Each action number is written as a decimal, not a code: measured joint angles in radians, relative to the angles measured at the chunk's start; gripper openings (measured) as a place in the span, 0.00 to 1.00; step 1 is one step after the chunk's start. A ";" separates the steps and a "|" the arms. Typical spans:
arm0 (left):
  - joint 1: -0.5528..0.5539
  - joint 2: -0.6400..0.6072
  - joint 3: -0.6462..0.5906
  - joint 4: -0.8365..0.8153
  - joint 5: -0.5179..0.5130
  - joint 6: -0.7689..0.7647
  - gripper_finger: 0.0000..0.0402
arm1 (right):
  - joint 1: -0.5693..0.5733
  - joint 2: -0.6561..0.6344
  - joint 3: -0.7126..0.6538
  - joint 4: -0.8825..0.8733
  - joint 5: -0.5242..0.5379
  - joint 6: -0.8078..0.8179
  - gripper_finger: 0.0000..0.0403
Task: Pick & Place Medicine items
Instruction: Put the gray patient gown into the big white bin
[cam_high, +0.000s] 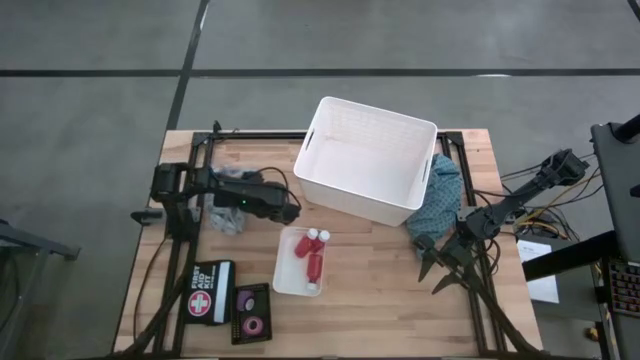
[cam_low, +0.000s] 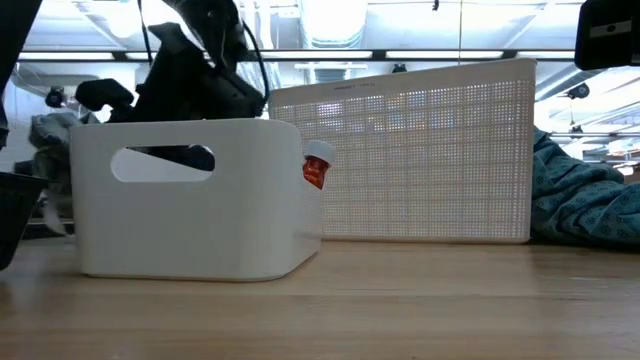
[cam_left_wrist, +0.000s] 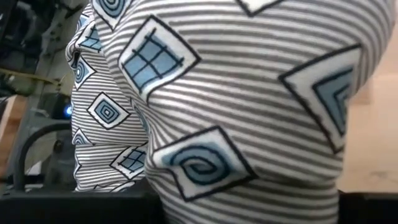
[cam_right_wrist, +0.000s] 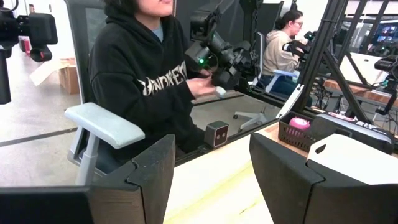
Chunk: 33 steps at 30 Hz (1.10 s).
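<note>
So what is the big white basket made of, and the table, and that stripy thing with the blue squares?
The big white basket looks like matte moulded plastic: its wall, seen in the low view, is a grid of tiny holes. The table looks like pale wood, with plank lines and grain showing. The stripy thing is probably soft woven or knitted cloth, since it folds and bulges.
</note>
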 joint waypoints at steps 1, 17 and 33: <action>-0.003 0.000 0.008 0.000 -0.010 0.003 0.32 | 0.000 0.000 0.000 0.000 0.000 0.001 0.51; -0.084 -0.111 0.108 -0.001 -0.340 0.083 0.32 | 0.000 0.000 0.000 0.001 0.000 0.000 0.51; -0.231 -0.436 0.138 0.213 -0.740 0.307 0.32 | 0.000 0.000 0.000 0.000 0.000 0.001 0.51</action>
